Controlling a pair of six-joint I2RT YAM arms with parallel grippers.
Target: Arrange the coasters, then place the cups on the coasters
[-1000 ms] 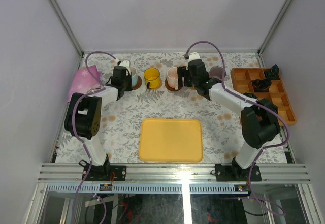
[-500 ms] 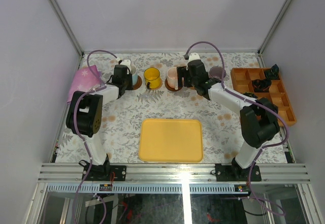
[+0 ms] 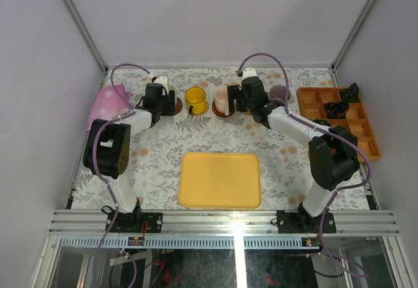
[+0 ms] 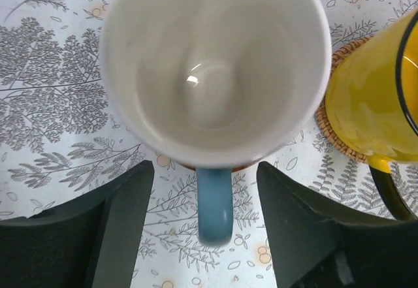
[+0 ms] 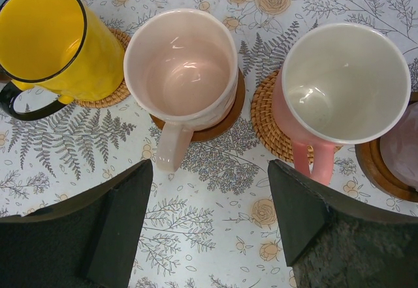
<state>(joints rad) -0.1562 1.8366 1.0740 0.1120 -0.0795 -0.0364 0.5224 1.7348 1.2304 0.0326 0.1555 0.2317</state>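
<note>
The light blue cup [image 4: 215, 66], white inside, stands upright on a dark brown coaster [image 3: 176, 107]. Its handle [image 4: 214, 203] points between the fingers of my left gripper [image 4: 204, 170], which is open and clear of the handle on both sides. To its right the yellow cup [image 4: 372, 98] sits on a tan woven coaster [image 4: 336, 141]. My right gripper [image 5: 209, 170] is open over bare cloth. Beyond it are the yellow cup [image 5: 46, 33], a pale pink cup [image 5: 181, 66] on a dark brown coaster [image 5: 225, 121], a pink cup [image 5: 339, 85] on a tan coaster [image 5: 261, 115], and a purple-grey cup [image 5: 401, 151].
A yellow rectangular tray [image 3: 220, 180] lies at the front middle of the floral tablecloth. At the right stands an orange compartment tray [image 3: 339, 121] holding dark items. A pink cloth [image 3: 108, 102] lies at the far left beside the left arm.
My left gripper's jaws have opened off the blue cup's handle, and the cup now rests on its coaster. The right arm has not moved.
</note>
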